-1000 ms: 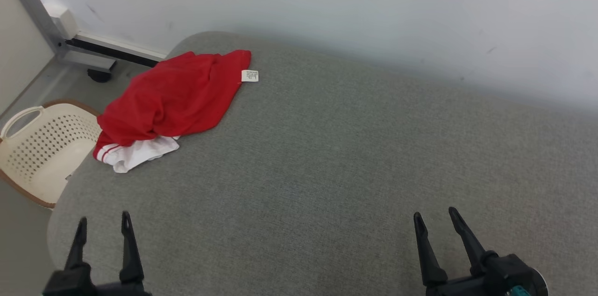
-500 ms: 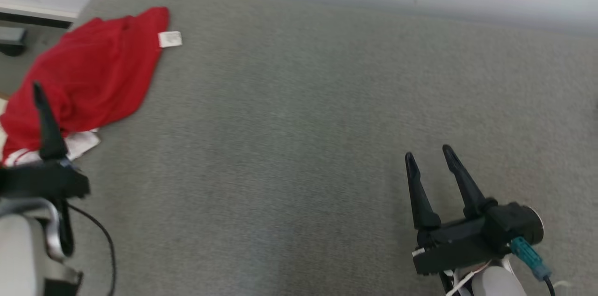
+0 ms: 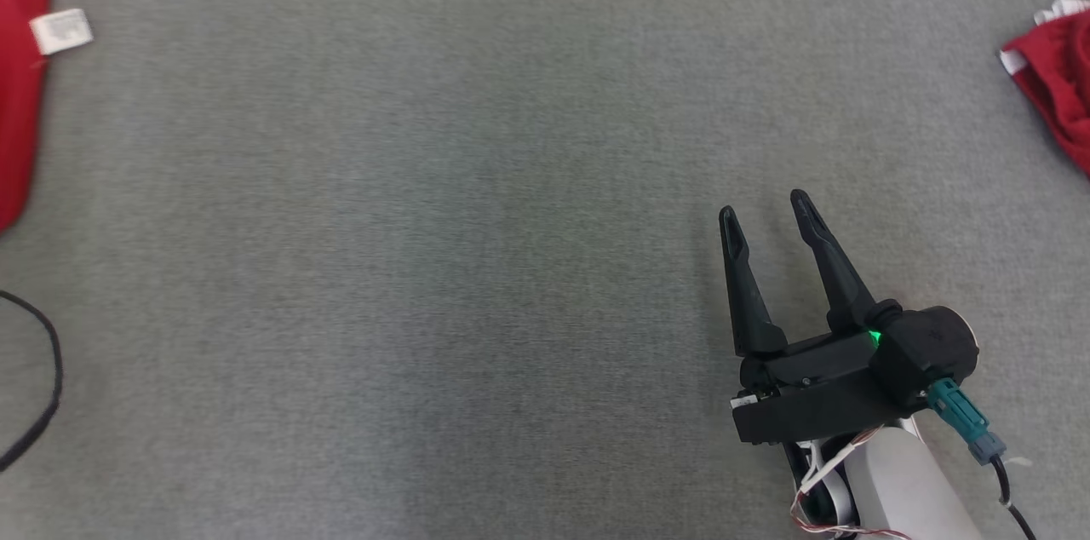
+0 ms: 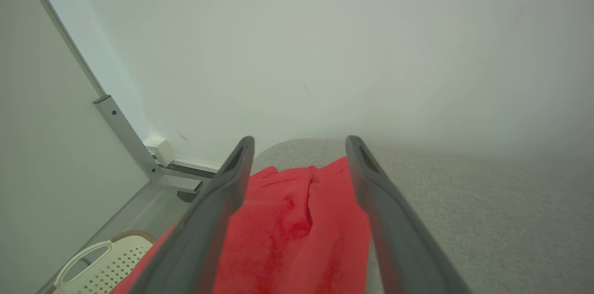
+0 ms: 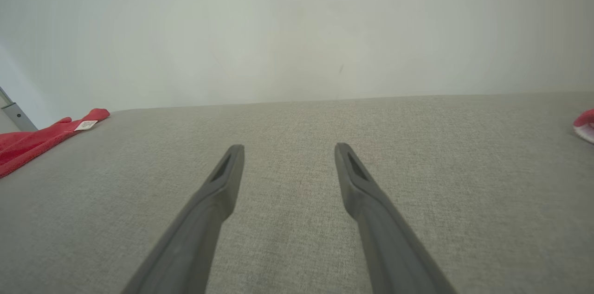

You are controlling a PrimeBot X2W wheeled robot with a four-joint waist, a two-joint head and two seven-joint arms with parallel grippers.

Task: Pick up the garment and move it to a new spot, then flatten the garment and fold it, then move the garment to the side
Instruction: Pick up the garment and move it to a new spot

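Lying at twelve o'clock from the spread-jawed left gripper [image 4: 299, 142], the crumpled red fabric garment [image 4: 297, 229] sits well apart from the likewise spread right gripper [image 3: 764, 205].

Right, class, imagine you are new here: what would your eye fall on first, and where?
The red garment with its white label stands out at the head view's left edge against the grey surface, and the open left pincer frames it in the left wrist view. Next comes the open, empty right pincer at the lower right, and a second red cloth at the right edge.
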